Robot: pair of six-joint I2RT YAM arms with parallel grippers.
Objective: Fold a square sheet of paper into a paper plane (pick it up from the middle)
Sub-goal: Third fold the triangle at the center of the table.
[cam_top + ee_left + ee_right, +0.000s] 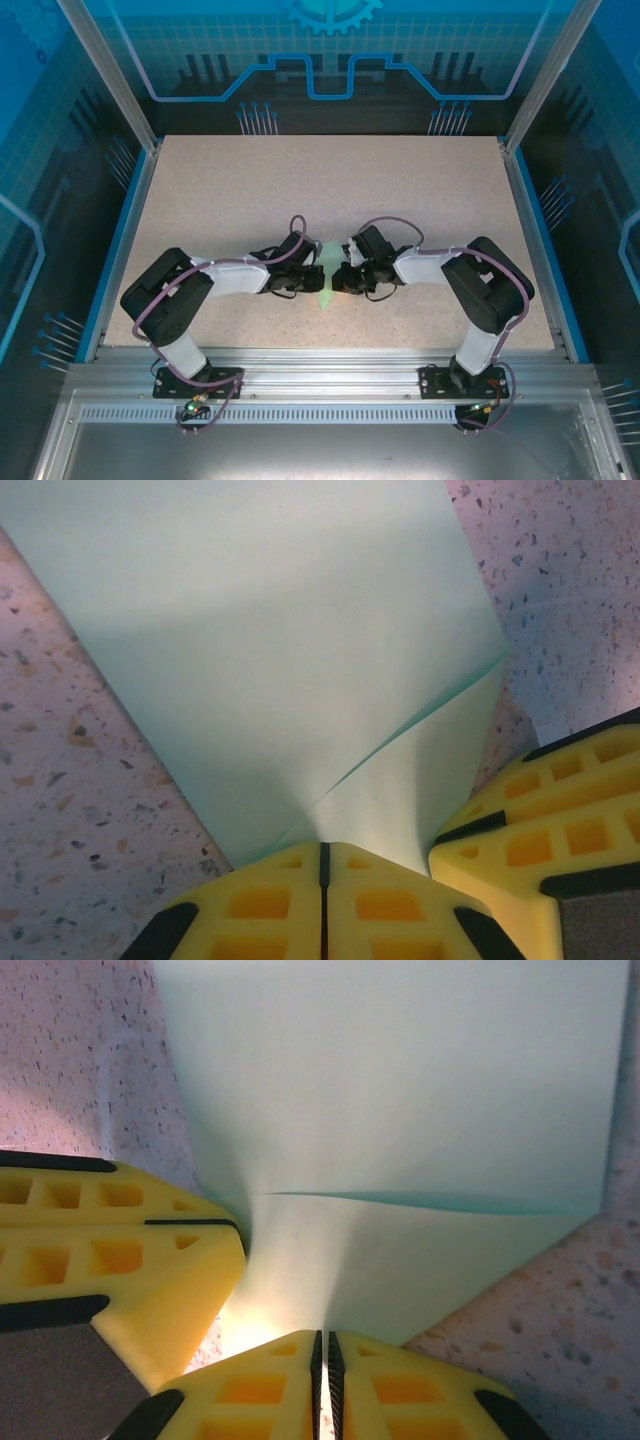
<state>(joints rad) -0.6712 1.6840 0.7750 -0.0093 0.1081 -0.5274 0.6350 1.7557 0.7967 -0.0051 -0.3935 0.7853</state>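
The pale mint-green sheet of paper (327, 298) lies on the table between my two grippers, bent into two layers that meet along a crease. In the left wrist view the sheet of paper (280, 630) spreads upward from my left gripper (323, 852), whose yellow fingers are shut on its lower edge. The right wrist view shows the sheet of paper (400, 1080) running down into my right gripper (322, 1342), which is slightly open. From above, the left gripper (316, 274) and right gripper (337, 277) face each other, tips almost touching.
The speckled beige table (330, 180) stretches wide behind and beside the arms, framed by blue rails and glass walls. The right gripper's finger (560, 810) crowds the left wrist view. The left gripper's finger (120, 1260) sits close in the right wrist view.
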